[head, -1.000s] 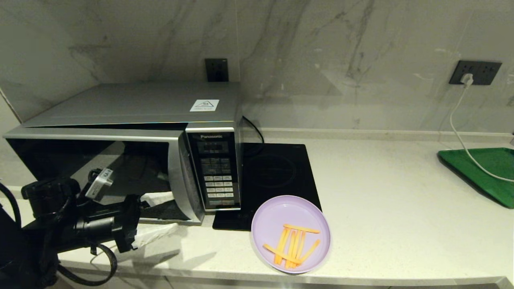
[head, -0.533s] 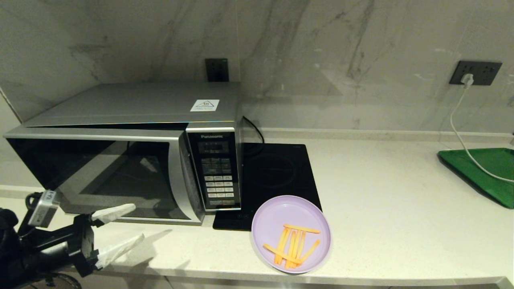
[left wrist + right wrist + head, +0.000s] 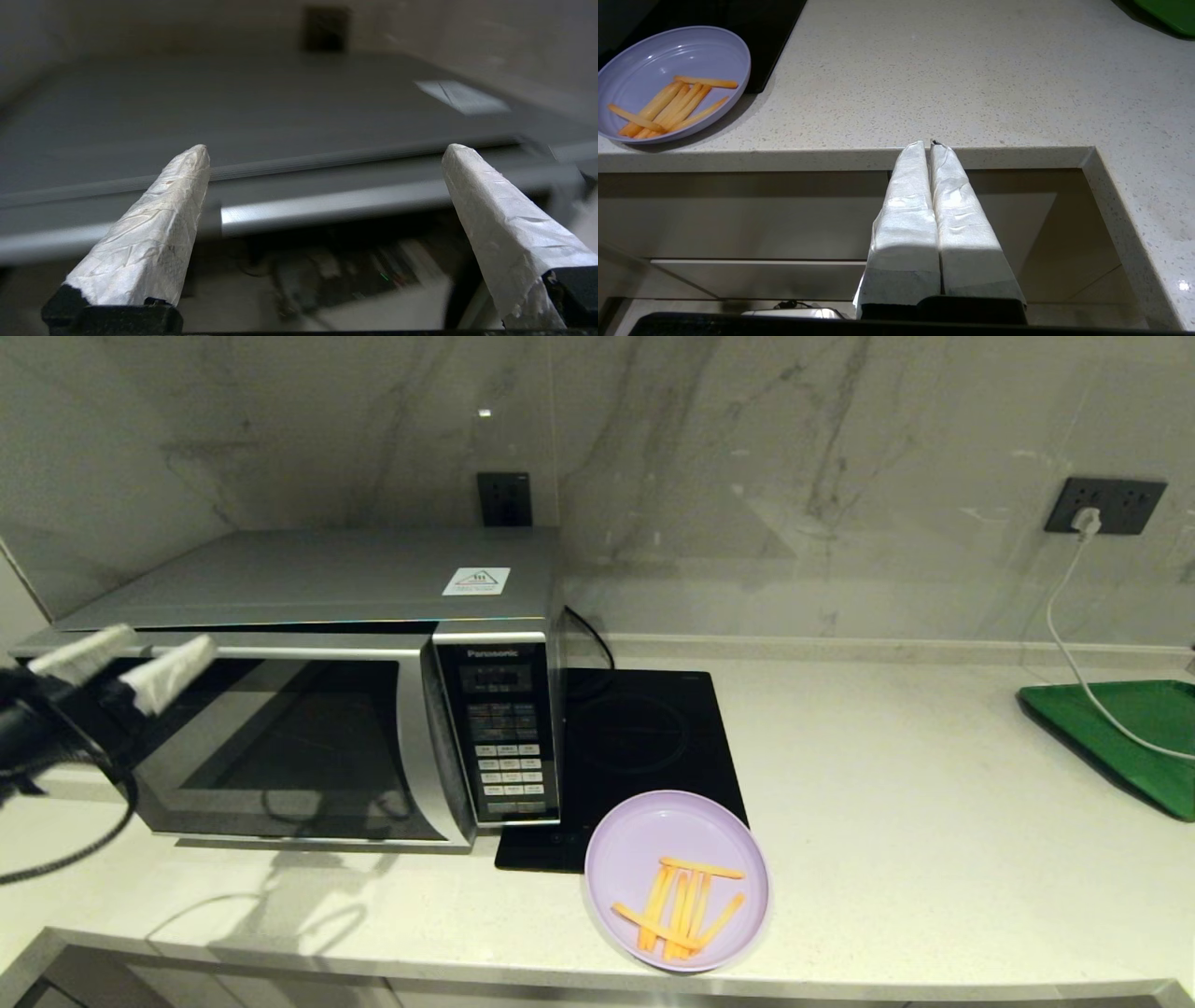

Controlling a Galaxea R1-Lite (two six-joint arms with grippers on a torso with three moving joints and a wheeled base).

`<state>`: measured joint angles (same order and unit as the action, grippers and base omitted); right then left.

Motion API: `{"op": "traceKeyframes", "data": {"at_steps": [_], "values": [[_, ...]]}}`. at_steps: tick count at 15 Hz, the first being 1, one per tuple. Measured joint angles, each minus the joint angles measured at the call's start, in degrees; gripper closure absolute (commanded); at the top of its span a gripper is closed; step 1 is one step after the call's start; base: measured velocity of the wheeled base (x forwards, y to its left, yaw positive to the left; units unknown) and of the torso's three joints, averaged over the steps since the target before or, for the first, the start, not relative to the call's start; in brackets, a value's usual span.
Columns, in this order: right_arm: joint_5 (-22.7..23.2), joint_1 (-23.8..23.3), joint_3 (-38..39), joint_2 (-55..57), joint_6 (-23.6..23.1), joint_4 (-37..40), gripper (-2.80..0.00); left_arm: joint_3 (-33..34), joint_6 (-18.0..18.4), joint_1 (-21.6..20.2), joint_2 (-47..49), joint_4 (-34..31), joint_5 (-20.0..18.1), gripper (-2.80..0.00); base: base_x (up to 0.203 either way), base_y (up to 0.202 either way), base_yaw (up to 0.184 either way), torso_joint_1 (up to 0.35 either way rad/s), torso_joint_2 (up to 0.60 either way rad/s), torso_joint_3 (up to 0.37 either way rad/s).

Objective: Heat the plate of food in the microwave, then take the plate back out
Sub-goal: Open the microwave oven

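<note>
Holding my left gripper [image 3: 131, 658] at microwave [image 3: 308, 691] top-left front corner, fingers spread wide, gripping nothing; plate of food [image 3: 676, 881] sitting right of microwave; my right gripper [image 3: 931, 144] pressed together

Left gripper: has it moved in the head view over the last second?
Yes. The left gripper, open, has risen from the counter's front edge to the microwave door's top-left corner.

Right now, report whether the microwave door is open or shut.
Open slightly: the microwave door stands forward of the button panel, a dark gap along its top edge.
</note>
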<state>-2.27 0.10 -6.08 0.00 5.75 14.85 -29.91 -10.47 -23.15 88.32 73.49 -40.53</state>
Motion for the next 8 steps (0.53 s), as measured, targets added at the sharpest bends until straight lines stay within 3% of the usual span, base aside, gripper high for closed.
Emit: {"op": "traceKeyframes", "data": {"at_steps": [3,4,6,7,8], "values": [[-0.01,0.00,-0.02,0.00,0.01,0.02,0.00,-14.32,0.44,-0.02,-4.83,-15.49,13.02,-2.80,0.000,0.000,0.000,0.000,0.00,0.000],[-0.01,-0.02,-0.04,0.00,0.00,0.02,0.00,-18.40,2.60,-0.02,-5.70,-20.14,18.66,-2.80,0.000,0.000,0.000,0.000,0.00,0.000],[0.02,-0.02,-0.03,0.00,0.02,0.02,0.00,-23.40,10.63,0.87,-6.83,-27.11,29.95,-2.80,0.000,0.000,0.000,0.000,0.00,0.000],[0.00,-0.02,-0.04,0.00,0.02,0.02,0.00,-24.79,14.01,1.61,-7.64,-28.45,34.17,-2.80,0.000,0.000,0.000,0.000,0.00,0.000],[-0.01,-0.02,-0.04,0.00,0.01,0.02,0.00,-25.53,15.76,2.13,-8.82,-29.06,36.02,-2.80,0.000,0.000,0.000,0.000,0.00,0.000]]}}
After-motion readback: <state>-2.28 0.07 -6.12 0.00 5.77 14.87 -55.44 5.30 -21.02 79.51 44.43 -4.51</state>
